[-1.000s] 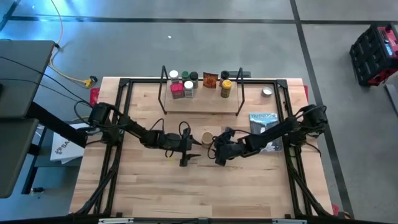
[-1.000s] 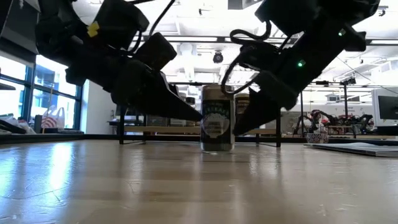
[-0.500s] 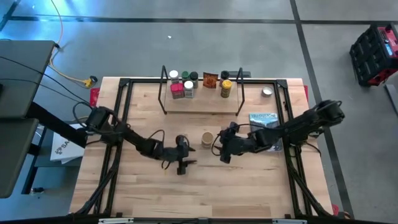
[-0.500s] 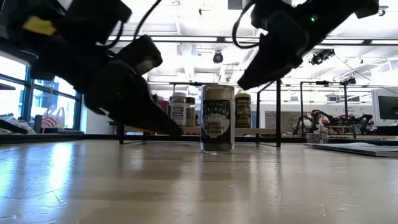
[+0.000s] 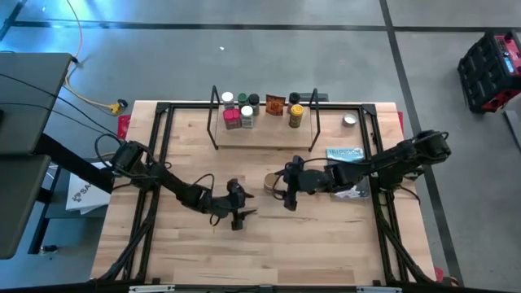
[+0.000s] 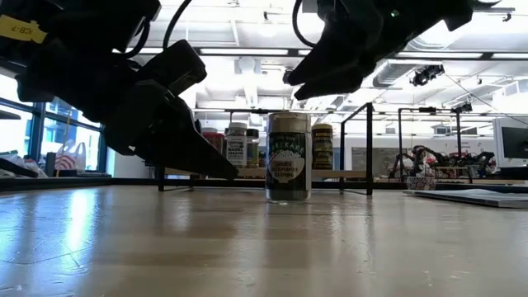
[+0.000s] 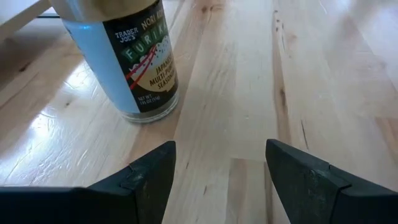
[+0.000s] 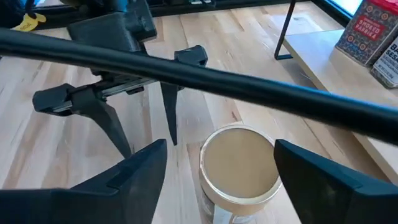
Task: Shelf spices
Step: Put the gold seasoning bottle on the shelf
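Tan-lidded jar (image 5: 271,181) stood alone on the wooden worktop (image 5: 326,244), in front of the shelf (image 5: 264,130); right pincer (image 8: 217,171) hovered spread above the jar; left pincer (image 7: 217,165) waited spread beside the jar, apart.

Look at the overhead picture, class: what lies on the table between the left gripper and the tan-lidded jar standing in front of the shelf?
Nothing: in the high view only bare tabletop separates the open left gripper from the jar.
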Action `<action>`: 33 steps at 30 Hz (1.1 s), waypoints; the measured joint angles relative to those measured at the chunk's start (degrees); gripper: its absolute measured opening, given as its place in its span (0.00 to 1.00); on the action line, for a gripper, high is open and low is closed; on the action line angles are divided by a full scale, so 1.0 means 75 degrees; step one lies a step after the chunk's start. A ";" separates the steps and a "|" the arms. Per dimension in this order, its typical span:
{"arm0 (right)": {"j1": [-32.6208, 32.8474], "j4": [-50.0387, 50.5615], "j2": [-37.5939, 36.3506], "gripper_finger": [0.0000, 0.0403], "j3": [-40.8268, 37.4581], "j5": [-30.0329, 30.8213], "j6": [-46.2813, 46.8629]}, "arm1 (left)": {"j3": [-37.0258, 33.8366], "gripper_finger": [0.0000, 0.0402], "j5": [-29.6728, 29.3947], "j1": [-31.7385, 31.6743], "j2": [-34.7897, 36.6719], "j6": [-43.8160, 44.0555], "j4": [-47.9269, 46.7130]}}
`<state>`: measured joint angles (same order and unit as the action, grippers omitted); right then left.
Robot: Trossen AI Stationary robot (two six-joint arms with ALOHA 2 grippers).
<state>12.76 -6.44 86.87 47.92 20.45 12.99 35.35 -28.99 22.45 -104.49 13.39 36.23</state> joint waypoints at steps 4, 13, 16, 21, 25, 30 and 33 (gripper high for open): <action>-0.0163 0.0016 0.0000 0.80 0.0000 -0.0216 -0.0205 | 0.0000 0.61 0.0000 -0.0010 0.0000 0.0000 0.0001; -0.0455 0.0069 0.0041 0.89 0.0000 -0.0566 -0.0695 | 0.0000 0.61 -0.0015 -0.0084 0.0000 -0.0001 0.0003; -0.0535 -0.0010 0.0307 0.89 0.0000 -0.0746 -0.0674 | 0.0000 0.61 -0.0015 -0.0104 0.0000 0.0002 0.0000; -0.0555 -0.0476 0.0939 0.89 0.0000 -0.0540 -0.0727 | 0.0000 0.61 -0.0017 -0.0107 0.0000 0.0004 0.0004; -0.0558 -0.0617 0.1220 0.89 0.0000 -0.0174 -0.0734 | 0.0000 0.61 -0.0015 -0.0104 0.0000 0.0006 0.0009; -0.0649 -0.0686 0.1256 0.89 0.0000 -0.0300 -0.0533 | 0.0000 0.61 -0.0015 -0.0104 0.0000 0.0003 0.0006; -0.0732 -0.0730 0.1256 0.87 0.0000 -0.0553 -0.0357 | 0.0000 0.61 -0.0017 -0.0104 0.0000 0.0006 0.0005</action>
<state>7.27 -11.92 96.29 47.92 16.31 10.32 35.35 -29.12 21.67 -104.49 13.43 36.26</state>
